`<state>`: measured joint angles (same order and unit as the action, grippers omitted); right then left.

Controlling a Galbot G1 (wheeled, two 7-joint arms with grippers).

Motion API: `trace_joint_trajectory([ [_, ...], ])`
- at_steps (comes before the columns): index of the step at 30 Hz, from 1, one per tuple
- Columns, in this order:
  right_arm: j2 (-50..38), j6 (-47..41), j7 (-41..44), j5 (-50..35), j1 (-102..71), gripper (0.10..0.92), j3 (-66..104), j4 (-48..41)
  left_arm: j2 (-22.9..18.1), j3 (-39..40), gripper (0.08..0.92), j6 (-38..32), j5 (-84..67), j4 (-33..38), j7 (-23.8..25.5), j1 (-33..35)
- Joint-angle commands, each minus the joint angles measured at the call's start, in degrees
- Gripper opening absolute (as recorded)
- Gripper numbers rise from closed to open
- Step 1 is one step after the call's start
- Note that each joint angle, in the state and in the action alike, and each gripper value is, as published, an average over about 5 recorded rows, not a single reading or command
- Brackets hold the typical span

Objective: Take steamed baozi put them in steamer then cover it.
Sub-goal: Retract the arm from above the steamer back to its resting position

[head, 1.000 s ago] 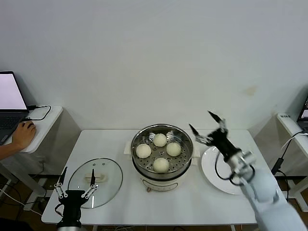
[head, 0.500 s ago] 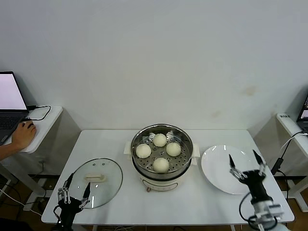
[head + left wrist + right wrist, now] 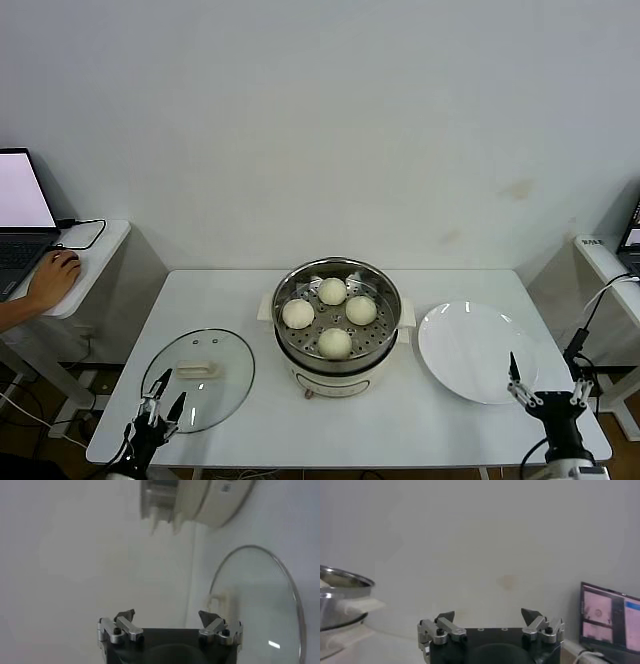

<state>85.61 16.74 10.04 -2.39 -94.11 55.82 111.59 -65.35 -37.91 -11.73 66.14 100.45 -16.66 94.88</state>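
Observation:
The steamer (image 3: 383, 335) stands mid-table, uncovered, with several white baozi (image 3: 334, 343) on its perforated tray. The glass cover (image 3: 225, 385) lies flat on the table to its left, cream handle (image 3: 198, 370) up. My left gripper (image 3: 163, 398) hangs open at the table's front edge, just in front of the cover, holding nothing. My right gripper (image 3: 545, 383) is open and empty at the front right corner, beside the plate. The left wrist view shows the open left gripper (image 3: 166, 615), the cover (image 3: 260, 595) and the steamer's base (image 3: 200, 500). In the right wrist view the open right gripper (image 3: 487, 614) faces the wall, with the steamer's rim (image 3: 340, 580) at one side.
A bare white plate (image 3: 475, 350) lies right of the steamer. A side table on the left carries a laptop (image 3: 20, 215) and a person's hand (image 3: 50, 280). Another screen (image 3: 610, 615) stands off to the right.
My right arm has drawn back from beside the steamer, over the plate, down to the front right corner. The left gripper has sunk clearly lower at the front edge. Both stay open.

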Motion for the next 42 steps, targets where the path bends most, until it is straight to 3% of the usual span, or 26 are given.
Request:
trace_joint_trajectory([
  [1, 1.93, 0.85, -0.23, 1.33, -1.96, 0.822, 2.07, -0.64, 2.5, 4.03, 0.823, 0.16, 5.31, -9.72, -0.09, -9.48],
  [12, 2.0, 0.51, -0.01, 1.26, -1.9, 0.823, 3.11, -1.92, 4.1, 6.96, 0.823, 0.52, 4.41, -15.38, 0.76, -16.92],
  [38, 1.28, 0.81, -0.01, 1.62, -1.41, 0.823, 3.26, -3.93, 3.14, 9.32, 0.82, 0.56, 3.78, -19.82, 3.29, -24.08],
  [42, 1.25, 0.77, 0.02, 1.69, -1.35, 0.823, 3.23, -4.05, 2.82, 9.58, 0.749, 0.42, 3.53, -20.94, 3.37, -24.24],
])
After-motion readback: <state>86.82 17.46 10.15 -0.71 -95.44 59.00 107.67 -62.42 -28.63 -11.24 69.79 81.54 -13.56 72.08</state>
